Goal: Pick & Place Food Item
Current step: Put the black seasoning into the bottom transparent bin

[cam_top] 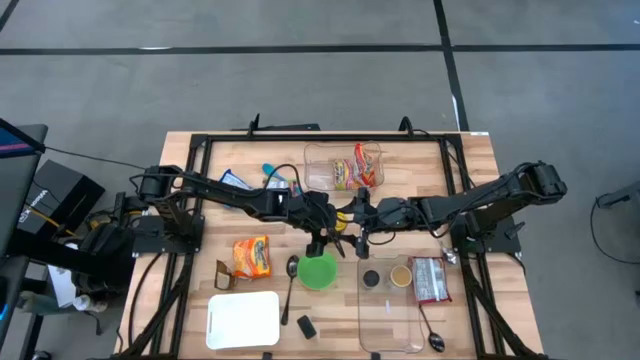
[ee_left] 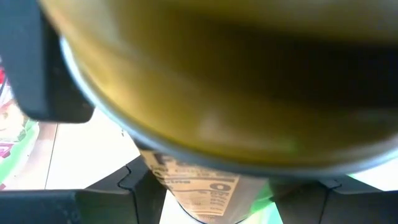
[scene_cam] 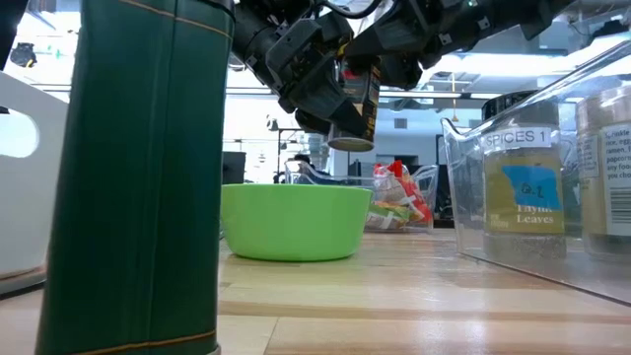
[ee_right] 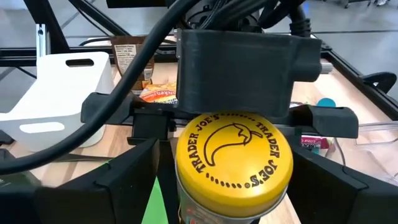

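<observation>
Left hand (cam_top: pixel 322 240) clamped on spice jar (scene_cam: pixel 355 104) over green bowl (scene_cam: pixel 294 220); right hand (cam_top: pixel 362 238) spread around it. Rigid, light, probably slippery; best gripped mid-body.

1. Both arms crowd the table's middle above the round green plastic bowl (cam_top: pixel 318 271), blocking access from above.
2. The clear plastic spice bin (cam_top: pixel 392 310) walls the bowl's right side.
3. A metal spoon (cam_top: pixel 290 283) lies just left.

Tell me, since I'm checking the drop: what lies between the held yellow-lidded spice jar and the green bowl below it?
Nothing: in the low view only open air separates the yellow-lidded spice jar, held by the left gripper, from the green bowl.
</observation>
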{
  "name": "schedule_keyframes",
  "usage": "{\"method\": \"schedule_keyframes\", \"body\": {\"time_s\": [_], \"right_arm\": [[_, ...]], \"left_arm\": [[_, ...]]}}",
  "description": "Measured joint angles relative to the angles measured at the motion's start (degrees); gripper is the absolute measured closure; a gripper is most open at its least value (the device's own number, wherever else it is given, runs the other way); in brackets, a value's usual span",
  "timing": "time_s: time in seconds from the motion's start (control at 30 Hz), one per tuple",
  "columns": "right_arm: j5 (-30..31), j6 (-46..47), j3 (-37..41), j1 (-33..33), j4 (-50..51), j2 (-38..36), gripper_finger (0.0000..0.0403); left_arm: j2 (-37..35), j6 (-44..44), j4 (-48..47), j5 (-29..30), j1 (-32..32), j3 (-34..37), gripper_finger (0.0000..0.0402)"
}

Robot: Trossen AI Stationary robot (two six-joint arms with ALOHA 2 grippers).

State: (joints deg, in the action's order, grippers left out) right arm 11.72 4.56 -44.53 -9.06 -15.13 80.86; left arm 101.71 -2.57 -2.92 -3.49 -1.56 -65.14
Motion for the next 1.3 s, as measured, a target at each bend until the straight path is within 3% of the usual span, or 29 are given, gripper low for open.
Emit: {"method": "schedule_keyframes", "body": {"time_s": [0.53, 1.03, 1.3], "right_arm": [[-0.03, 2.15, 0.0, -0.26, 1.25, 0.02, 0.0102], [0.21, 2.73, 0.0, -0.26, 1.38, 0.02, 0.0188], [0.24, 2.88, 0.0, -0.24, 1.23, 0.02, 0.017]], "left_arm": [[0.0, 0.0, 0.01, 0.0, 0.02, 0.0, 0.0175], [0.0, 0.43, 0.47, -0.44, -0.02, 0.0, 0.0176], [0.0, 0.0, 0.49, -0.19, 0.0, 0.0, 0.0171]]}}
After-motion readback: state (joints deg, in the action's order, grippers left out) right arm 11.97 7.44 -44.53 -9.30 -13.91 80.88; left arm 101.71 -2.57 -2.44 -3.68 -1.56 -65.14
